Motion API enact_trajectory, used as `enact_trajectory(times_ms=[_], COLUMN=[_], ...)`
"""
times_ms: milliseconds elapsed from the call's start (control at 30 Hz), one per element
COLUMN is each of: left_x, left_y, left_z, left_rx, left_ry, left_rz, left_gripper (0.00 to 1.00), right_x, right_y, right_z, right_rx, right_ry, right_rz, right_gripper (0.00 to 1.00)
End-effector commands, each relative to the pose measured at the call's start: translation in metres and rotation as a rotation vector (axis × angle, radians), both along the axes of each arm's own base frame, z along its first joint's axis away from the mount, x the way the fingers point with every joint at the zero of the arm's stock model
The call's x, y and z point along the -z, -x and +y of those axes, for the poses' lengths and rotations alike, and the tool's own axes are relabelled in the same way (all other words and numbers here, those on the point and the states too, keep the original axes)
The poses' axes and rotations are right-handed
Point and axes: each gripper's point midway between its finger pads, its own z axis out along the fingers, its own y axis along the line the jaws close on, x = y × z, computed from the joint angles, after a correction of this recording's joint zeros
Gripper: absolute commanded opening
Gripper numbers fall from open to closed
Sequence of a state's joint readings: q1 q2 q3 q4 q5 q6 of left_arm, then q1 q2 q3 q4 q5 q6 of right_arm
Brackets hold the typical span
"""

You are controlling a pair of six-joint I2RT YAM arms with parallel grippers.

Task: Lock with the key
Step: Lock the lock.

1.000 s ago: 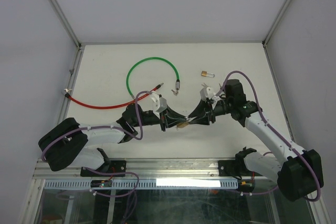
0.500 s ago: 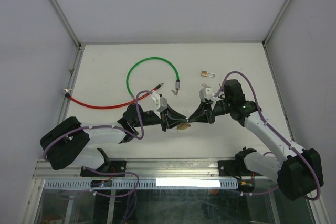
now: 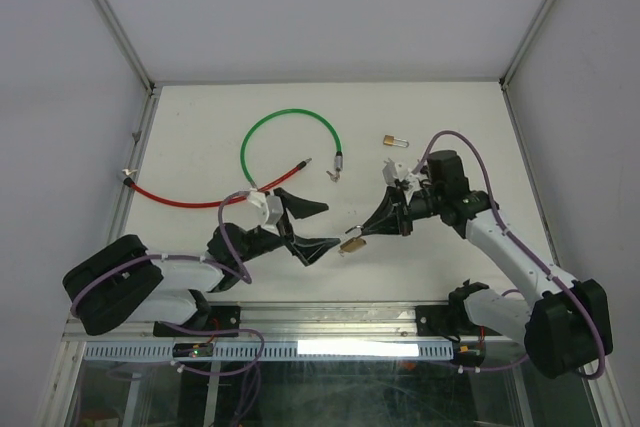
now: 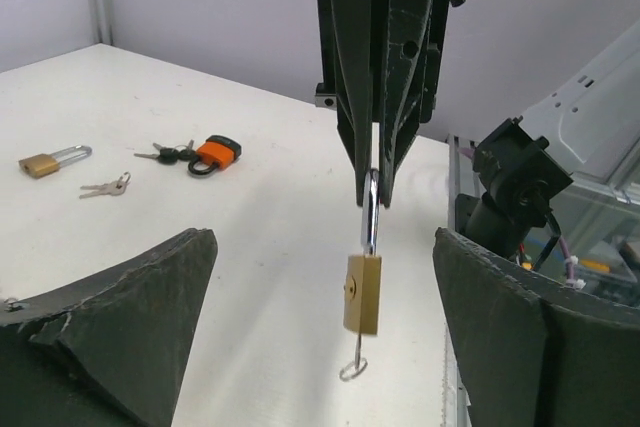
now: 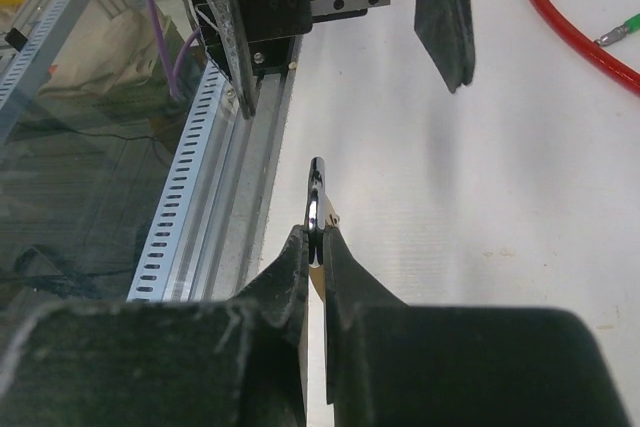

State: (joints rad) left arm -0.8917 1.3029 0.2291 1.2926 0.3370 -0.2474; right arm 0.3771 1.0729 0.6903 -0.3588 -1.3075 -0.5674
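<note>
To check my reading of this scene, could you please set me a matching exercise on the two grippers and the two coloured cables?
1. right gripper
2. left gripper
3. green plastic-coated cable
4. red plastic-coated cable

A. jaws wide, holding nothing
B. bent into a loop on the white table
C. shut on the steel shackle of a small brass padlock
D. running in from the table's left edge

Pairs: 1-C, 2-A, 3-B, 4-D

No readable text or numbers, brass padlock [image 4: 362, 294] body shows no legible brand, nothing legible elsewhere
</note>
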Motion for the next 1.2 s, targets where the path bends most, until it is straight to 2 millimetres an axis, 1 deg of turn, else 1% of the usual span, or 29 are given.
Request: enact_trajectory(times_ms=[0,67,267,400,567,633,767,933,1067,1167], left_x=[-0.038,-0.035,-0.018,-0.014,-0.006,-0.007,-0.004,-0.002,0.000,0.001], left_y=[0.006,0.008,0.013,0.014,0.010,0.008,0.004,0.001,0.002,0.002], left_z=[0.032,0.032,0.013,0.006,-0.011,-0.018,-0.026,-0.035,-0.038,-0.039], left_rx=[-0.092,-0.088,-0.003,0.005,-0.009,-0.017,-0.021,-0.014,0.003,0.007], left_ry=[0.184,0.166,-0.001,-0.042,-0.100,-0.120,-0.147,-0.178,-0.191,-0.191], left_rz=[-0.081,-0.076,-0.078,-0.083,-0.073,-0.065,-0.051,-0.036,-0.032,-0.034], left_gripper=[0.98,0.99,0.99,0.97,0.95,0.94,0.90,0.81,0.73,0.71], right_x=[-0.035,-0.038,-0.053,-0.061,-0.066,-0.067,-0.067,-0.067,-0.066,-0.066], right_y=[-0.003,-0.004,-0.005,-0.008,-0.011,-0.011,-0.011,-0.011,-0.012,-0.012], right_z=[0.001,0.000,-0.004,-0.007,-0.009,-0.009,-0.009,-0.009,-0.010,-0.009], right_rx=[-0.039,-0.032,-0.029,0.002,0.025,0.027,0.027,0.028,0.030,0.030], right_ry=[-0.090,-0.096,-0.135,-0.142,-0.145,-0.146,-0.146,-0.146,-0.146,-0.147], right_rz=[-0.033,-0.020,0.026,0.034,0.042,0.043,0.043,0.041,0.041,0.040], right_gripper=[0.00,0.00,0.00,0.00,0.00,0.00,0.00,0.00,0.00,0.00])
